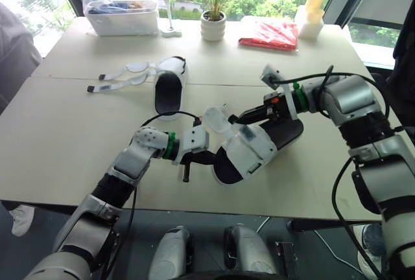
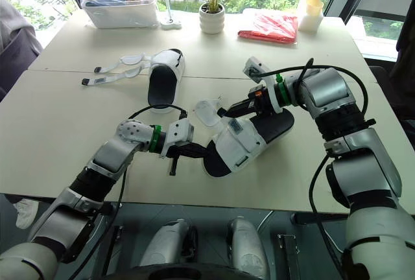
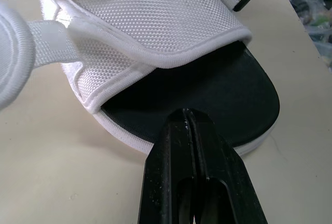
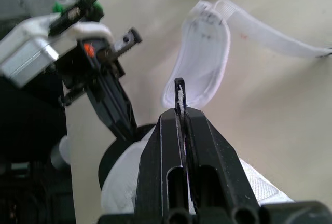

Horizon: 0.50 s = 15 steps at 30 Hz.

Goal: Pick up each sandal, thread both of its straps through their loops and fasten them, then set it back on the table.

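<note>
Near sandal (image 1: 249, 150) mid-tabletop (image 1: 65, 131). Left claw (image 3: 187, 114) at its 8 o'clock, shut, tips against sole edge. Right claw (image 4: 180, 111) at 12 o'clock, pinching black strap end (white strap flap (image 4: 202, 60) loose beyond). Second sandal (image 1: 170, 84) at 11 o'clock, straps undone.
</note>
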Each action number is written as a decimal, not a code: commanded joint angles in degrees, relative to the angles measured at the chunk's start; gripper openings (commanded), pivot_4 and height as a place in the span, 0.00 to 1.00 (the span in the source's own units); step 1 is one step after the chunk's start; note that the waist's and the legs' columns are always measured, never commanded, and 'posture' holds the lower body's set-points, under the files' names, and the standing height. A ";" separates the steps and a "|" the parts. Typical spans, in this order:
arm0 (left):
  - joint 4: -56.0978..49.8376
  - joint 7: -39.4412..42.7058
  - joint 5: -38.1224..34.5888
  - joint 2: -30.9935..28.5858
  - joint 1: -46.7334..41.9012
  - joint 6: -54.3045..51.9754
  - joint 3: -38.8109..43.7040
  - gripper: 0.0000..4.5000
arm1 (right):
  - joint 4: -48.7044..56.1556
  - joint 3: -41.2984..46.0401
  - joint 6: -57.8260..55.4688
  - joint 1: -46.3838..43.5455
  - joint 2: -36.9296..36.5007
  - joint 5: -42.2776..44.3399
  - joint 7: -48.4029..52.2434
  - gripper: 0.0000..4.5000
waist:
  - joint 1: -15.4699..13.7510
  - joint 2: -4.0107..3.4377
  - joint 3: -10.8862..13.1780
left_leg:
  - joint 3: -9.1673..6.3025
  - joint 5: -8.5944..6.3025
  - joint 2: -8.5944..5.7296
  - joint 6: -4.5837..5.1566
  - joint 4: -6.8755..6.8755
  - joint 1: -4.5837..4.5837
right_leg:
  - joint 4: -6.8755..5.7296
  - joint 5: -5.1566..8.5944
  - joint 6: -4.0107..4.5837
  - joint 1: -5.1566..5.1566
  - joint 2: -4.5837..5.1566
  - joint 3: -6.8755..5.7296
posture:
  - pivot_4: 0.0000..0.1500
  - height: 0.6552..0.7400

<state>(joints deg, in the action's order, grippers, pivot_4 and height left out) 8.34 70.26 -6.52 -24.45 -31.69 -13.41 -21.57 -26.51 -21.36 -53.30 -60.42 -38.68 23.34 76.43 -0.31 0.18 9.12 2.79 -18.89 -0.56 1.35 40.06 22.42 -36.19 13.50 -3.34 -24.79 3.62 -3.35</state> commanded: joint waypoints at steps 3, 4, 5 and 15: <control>0.89 -0.19 0.92 -0.52 0.16 -0.84 -0.77 0.00 | -7.21 7.25 -2.10 -6.92 2.78 1.70 0.41 0.01 | 0.30 -0.07 0.03 | 0.01 0.02 0.00 -0.03 -0.02 0.00 | -0.02 0.00 0.00 -0.03 0.00 0.00 | 1.00 0.81; 0.83 -0.27 0.96 -0.55 0.15 -0.89 -0.75 0.00 | -7.18 7.28 -2.47 -7.20 2.29 1.91 2.13 0.01 | 0.39 -0.08 0.04 | 0.01 0.02 0.00 -0.03 -0.02 0.00 | -0.03 -0.01 0.00 -0.04 0.00 0.00 | 1.00 0.81; 0.77 -0.35 0.97 -0.57 0.14 -0.97 -0.71 0.00 | -6.42 7.28 -2.79 -7.02 1.51 2.22 4.19 0.01 | 0.44 -0.08 0.03 | 0.02 0.02 0.00 -0.04 -0.04 0.00 | -0.04 -0.01 0.00 -0.05 0.00 0.00 | 1.00 0.81; 0.62 -0.62 0.97 -0.52 0.22 -1.03 -0.85 0.00 | -7.97 6.81 -0.72 -7.15 2.94 -1.10 6.40 0.01 | 1.06 -0.13 0.01 | 0.02 0.00 0.00 -0.01 -0.06 0.00 | -0.04 -0.01 -0.01 -0.05 0.02 -0.01 | 1.00 0.81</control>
<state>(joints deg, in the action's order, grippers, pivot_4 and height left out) 8.31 70.23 -6.65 -24.71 -31.84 -13.59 -21.55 -34.33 -15.25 -55.73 -65.94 -36.36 22.96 83.19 0.75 0.04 9.14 2.81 -18.88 -0.57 1.33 40.00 22.42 -36.24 13.48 -3.35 -24.84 3.64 -3.35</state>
